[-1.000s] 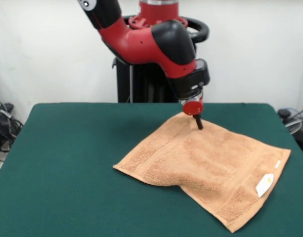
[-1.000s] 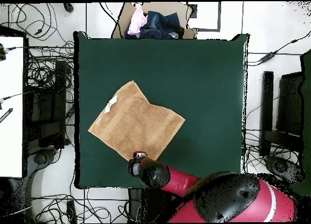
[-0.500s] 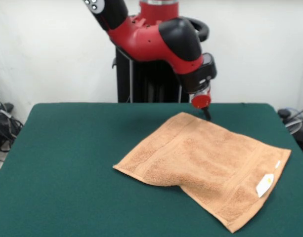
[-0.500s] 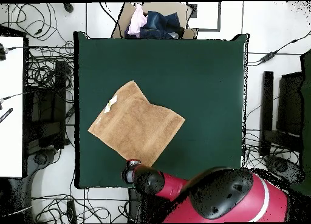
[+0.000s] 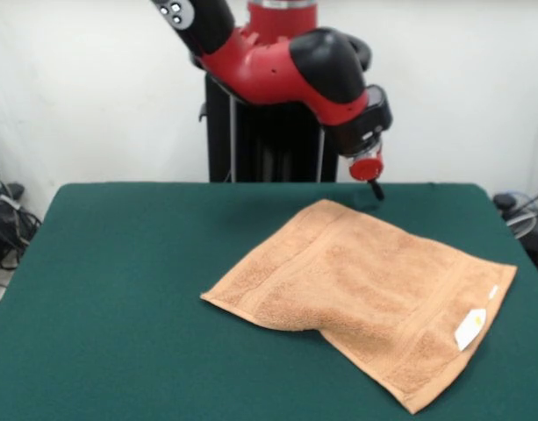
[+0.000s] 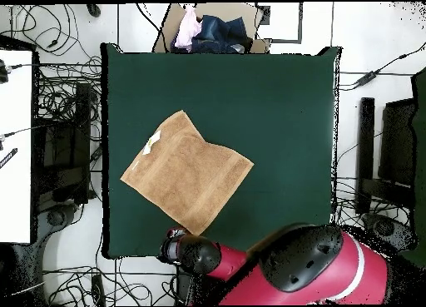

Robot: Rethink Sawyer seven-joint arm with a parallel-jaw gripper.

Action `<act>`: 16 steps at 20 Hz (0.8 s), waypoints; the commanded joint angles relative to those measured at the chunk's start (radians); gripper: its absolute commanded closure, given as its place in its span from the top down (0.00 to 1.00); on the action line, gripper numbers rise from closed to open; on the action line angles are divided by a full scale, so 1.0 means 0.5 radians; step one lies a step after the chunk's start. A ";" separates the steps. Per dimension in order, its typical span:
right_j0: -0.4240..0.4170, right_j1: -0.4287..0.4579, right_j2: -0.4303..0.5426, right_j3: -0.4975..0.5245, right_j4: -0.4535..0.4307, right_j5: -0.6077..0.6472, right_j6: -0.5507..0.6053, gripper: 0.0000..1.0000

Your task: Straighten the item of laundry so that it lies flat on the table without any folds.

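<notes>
Below and to the left of the fingers (image 5: 376,190), the towel (image 5: 365,294) lies on the desk (image 5: 119,289), still folded: one edge is doubled under along its near side, forming a notch. Over the last second the fingers have lifted off the towel's far corner and withdrawn toward the pedestal; whether they are open or closed cannot be determined. They carry nothing. Judgement: the fold remains, so straightening is incomplete.

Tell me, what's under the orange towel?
The towel lies on the green table. One edge is folded, so part of the towel hides beneath itself. Whether anything else is underneath cannot be seen.
</notes>
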 commanded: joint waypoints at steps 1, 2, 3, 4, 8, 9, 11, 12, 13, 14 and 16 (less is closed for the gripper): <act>0.058 -0.070 0.175 -0.094 0.097 -0.021 0.201 1.00; 0.059 -0.143 0.181 -0.081 0.123 0.049 0.193 1.00; 0.065 -0.231 0.180 -0.075 0.152 0.136 0.178 1.00; 0.062 -0.260 0.181 -0.074 0.159 0.166 0.171 1.00; 0.043 -0.438 0.174 -0.097 0.199 0.386 0.110 1.00; 0.042 -0.471 0.173 -0.105 0.203 0.428 0.104 1.00; 0.051 -0.564 0.152 -0.142 0.212 0.568 0.065 1.00; 0.052 -0.601 0.141 -0.165 0.216 0.641 0.045 1.00; 0.052 -0.640 0.133 -0.183 0.219 0.715 0.025 1.00; 0.047 -0.660 0.129 -0.204 0.217 0.777 0.007 1.00; 0.037 -0.691 0.126 -0.233 0.209 0.864 -0.018 1.00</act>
